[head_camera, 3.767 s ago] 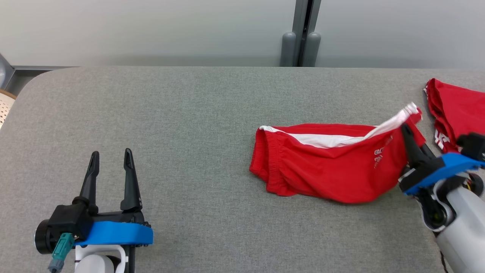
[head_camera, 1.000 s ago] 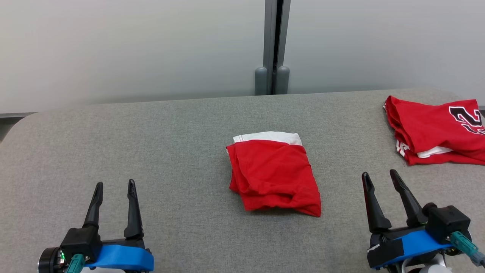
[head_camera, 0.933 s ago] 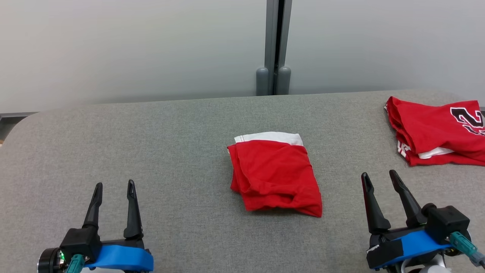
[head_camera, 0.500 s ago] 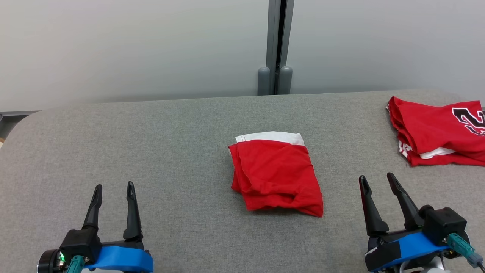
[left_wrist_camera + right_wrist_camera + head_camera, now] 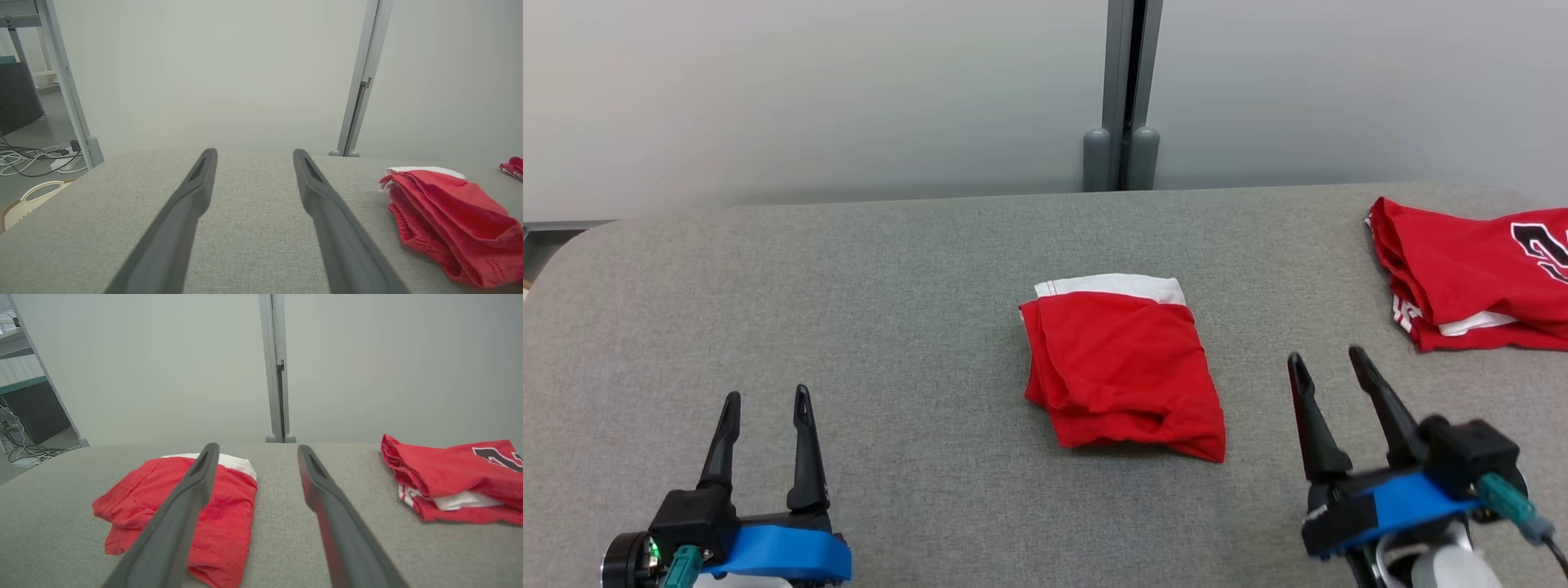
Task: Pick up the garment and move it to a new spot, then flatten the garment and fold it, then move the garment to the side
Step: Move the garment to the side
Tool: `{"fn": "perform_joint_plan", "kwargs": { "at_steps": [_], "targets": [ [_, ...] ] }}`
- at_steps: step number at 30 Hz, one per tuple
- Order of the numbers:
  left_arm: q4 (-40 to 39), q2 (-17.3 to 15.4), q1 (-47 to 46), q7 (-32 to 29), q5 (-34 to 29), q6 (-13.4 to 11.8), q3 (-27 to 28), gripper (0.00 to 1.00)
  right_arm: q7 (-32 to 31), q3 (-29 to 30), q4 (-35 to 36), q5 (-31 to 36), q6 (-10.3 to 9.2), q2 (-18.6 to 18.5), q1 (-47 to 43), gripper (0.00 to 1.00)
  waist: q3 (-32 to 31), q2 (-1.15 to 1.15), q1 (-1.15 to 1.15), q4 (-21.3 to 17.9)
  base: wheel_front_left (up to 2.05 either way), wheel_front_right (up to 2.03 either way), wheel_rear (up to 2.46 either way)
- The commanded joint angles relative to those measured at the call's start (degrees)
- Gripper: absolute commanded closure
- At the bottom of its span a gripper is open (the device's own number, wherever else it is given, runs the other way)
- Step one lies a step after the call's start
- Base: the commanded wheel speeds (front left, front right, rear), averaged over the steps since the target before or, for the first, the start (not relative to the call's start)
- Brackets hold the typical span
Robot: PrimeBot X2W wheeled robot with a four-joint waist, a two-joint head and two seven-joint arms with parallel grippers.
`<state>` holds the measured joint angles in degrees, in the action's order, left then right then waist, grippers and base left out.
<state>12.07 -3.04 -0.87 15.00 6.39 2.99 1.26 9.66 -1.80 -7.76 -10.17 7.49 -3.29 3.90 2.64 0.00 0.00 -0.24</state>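
The garment [image 5: 1123, 367], red with a white band along its far edge, lies folded into a small rectangle at the middle of the grey table [image 5: 890, 310]. It also lies at the right in the left wrist view [image 5: 445, 220] and at the left in the right wrist view [image 5: 220, 506]. My left gripper [image 5: 766, 398] stands open at the lower left, far from the garment, nothing between its fingers. To the garment's right, my right gripper [image 5: 1325, 361] is open and empty, a short gap away from the cloth.
A second red garment [image 5: 1470, 273] with a black number and white trim lies folded at the table's far right, also in the right wrist view [image 5: 453, 477]. A grey wall with a vertical post [image 5: 1123, 90] stands behind the table. A pale basket [image 5: 32, 200] and cables sit on the floor past the left end.
The garment, held spread out by my right gripper earlier, now lies folded and released. Over the last second the head view has shifted slightly; both grippers stay open.
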Motion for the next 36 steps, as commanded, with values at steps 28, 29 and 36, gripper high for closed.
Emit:
{"fn": "perform_joint_plan", "kwargs": {
  "at_steps": [28,29,36],
  "targets": [
    [0.81,0.15,-7.34,0.25,1.89,0.03,-3.11,0.00,0.26,-7.04,-38.25,-2.30,0.01,-6.50,26.49,0.00,8.42,0.00,0.00,9.14,0.00,0.00,0.00],
    [0.87,0.15,-7.48,0.25,1.98,0.04,-3.18,0.00,0.51,-7.21,-39.77,-2.49,0.01,-6.45,26.89,0.00,8.58,0.00,0.00,9.29,0.00,0.00,0.00],
    [0.93,0.17,-7.90,0.25,2.66,-0.49,-3.78,0.00,1.75,-10.06,-49.20,-3.23,0.01,-5.30,28.96,0.00,9.17,0.00,0.00,9.80,0.00,0.00,0.00]
  ]
}}
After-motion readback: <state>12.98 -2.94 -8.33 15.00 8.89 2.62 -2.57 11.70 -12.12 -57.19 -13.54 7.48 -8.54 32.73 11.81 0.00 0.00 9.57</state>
